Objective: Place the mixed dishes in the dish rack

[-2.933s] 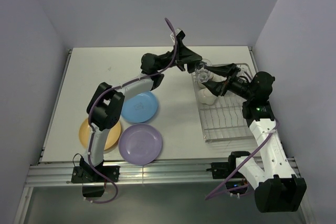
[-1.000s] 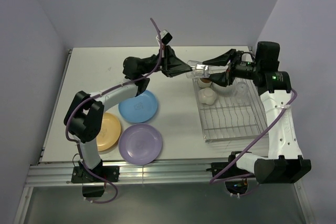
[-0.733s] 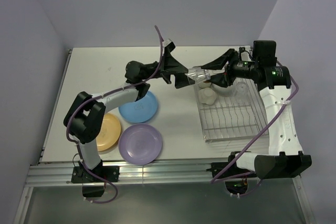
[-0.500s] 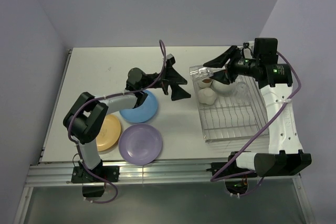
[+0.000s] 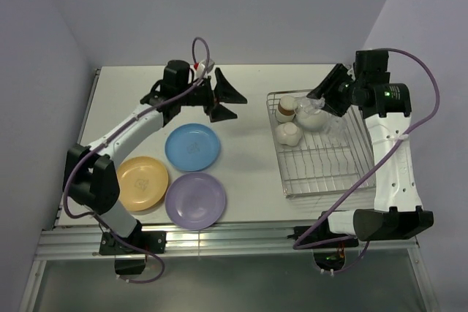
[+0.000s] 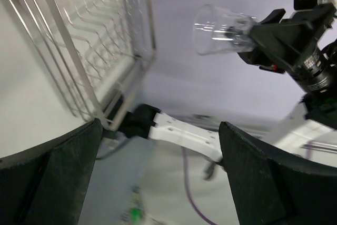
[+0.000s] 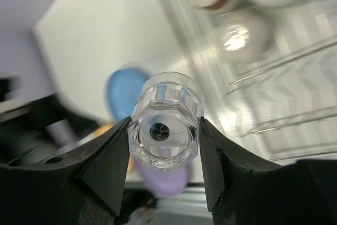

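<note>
R tool [image 7: 164,142] clamped on clear glass [image 6: 224,29], held sideways in air over dish rack [image 5: 322,173] far end. L tool [image 5: 229,101] apart, empty. Step: racking glass. Next you'll prob. need to tip it mouth-down, lower into a free slot, release.

White table [image 5: 252,158], three plates [image 5: 193,145] [image 5: 142,183] [image 5: 195,199], dish rack [image 5: 322,169]

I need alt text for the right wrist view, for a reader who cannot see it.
The right gripper holds a clear glass between its black fingers, the base facing the camera. Blurred behind it are the wire dish rack with pale dishes, a blue plate and the white table.
</note>
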`<state>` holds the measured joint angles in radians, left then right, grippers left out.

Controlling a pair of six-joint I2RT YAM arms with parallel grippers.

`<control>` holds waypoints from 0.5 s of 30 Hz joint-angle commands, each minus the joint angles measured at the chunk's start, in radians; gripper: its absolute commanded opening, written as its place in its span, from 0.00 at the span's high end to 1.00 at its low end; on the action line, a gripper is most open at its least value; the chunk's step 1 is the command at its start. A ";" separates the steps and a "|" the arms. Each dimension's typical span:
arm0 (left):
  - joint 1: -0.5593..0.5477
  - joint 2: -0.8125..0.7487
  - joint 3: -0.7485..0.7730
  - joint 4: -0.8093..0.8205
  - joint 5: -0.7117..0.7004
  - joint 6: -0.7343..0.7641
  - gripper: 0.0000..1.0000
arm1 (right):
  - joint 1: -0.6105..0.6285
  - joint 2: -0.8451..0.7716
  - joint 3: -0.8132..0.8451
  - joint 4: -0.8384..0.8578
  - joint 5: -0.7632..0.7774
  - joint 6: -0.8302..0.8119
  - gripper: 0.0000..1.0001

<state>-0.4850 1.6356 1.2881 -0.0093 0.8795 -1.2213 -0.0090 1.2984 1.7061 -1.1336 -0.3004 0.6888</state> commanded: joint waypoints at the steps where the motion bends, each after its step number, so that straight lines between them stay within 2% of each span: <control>1: -0.007 -0.048 0.181 -0.511 -0.150 0.443 0.01 | -0.002 -0.011 -0.089 -0.023 0.346 -0.159 1.00; 4: -0.004 -0.077 0.189 -0.567 -0.207 0.494 0.01 | -0.003 -0.016 -0.155 -0.002 0.434 -0.209 1.00; 9: 0.003 -0.123 0.132 -0.593 -0.231 0.519 0.01 | 0.007 -0.028 -0.327 0.104 0.475 -0.215 1.00; 15: 0.006 -0.145 0.123 -0.627 -0.280 0.526 0.01 | 0.089 -0.016 -0.430 0.208 0.553 -0.222 1.00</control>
<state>-0.4839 1.5341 1.4136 -0.5938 0.6460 -0.7433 0.0513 1.2972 1.2854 -1.0409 0.1596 0.4938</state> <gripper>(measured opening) 0.994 0.574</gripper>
